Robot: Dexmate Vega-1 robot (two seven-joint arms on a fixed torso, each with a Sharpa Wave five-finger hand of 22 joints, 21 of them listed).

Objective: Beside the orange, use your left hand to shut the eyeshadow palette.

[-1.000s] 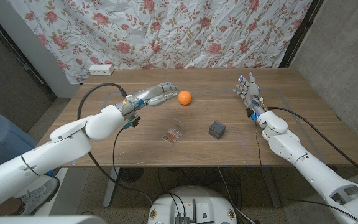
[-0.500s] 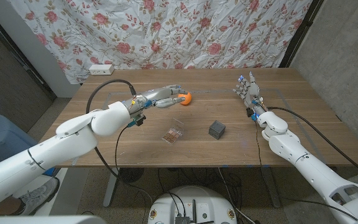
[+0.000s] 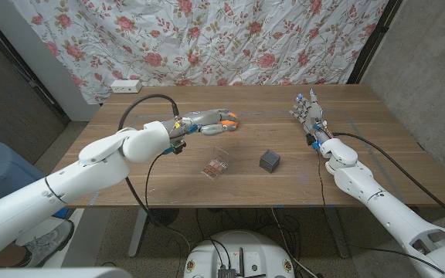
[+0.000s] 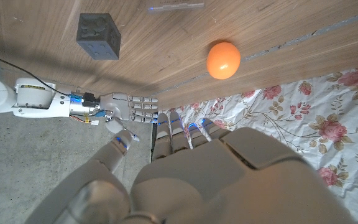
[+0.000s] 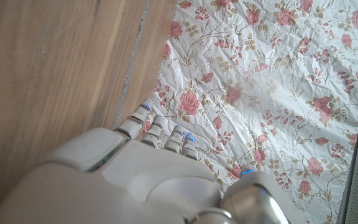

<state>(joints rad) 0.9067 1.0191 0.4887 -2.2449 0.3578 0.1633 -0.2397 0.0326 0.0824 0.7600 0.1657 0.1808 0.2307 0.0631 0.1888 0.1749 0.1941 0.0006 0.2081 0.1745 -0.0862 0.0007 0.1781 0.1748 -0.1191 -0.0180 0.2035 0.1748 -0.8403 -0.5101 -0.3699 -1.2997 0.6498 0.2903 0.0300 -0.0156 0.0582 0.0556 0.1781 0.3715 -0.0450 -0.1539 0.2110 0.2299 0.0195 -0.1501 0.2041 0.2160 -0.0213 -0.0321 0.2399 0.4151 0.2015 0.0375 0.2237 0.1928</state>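
Observation:
The orange (image 3: 232, 118) sits on the wooden table (image 3: 130, 177) toward the back middle, and also shows in the left wrist view as the orange (image 4: 223, 60). My left hand (image 3: 205, 123) hovers just left of it with fingers stretched out, partly covering it, holding nothing. The small eyeshadow palette (image 3: 216, 166) lies nearer the front, its clear lid raised, apart from the hand. My right hand (image 3: 309, 113) is held level, pointing to the back, at the right side, fingers apart and empty; it shows as the right hand (image 4: 128, 111) in the left wrist view.
A dark grey cube (image 3: 269, 160) stands right of the palette, seen also as the cube (image 4: 99, 36). A white power strip (image 3: 124, 85) lies at the back left corner. A floral curtain (image 3: 230, 38) hangs behind the table.
My left hand has moved right toward the orange and now overlaps it in the head view. The palette, cube and right hand have stayed put.

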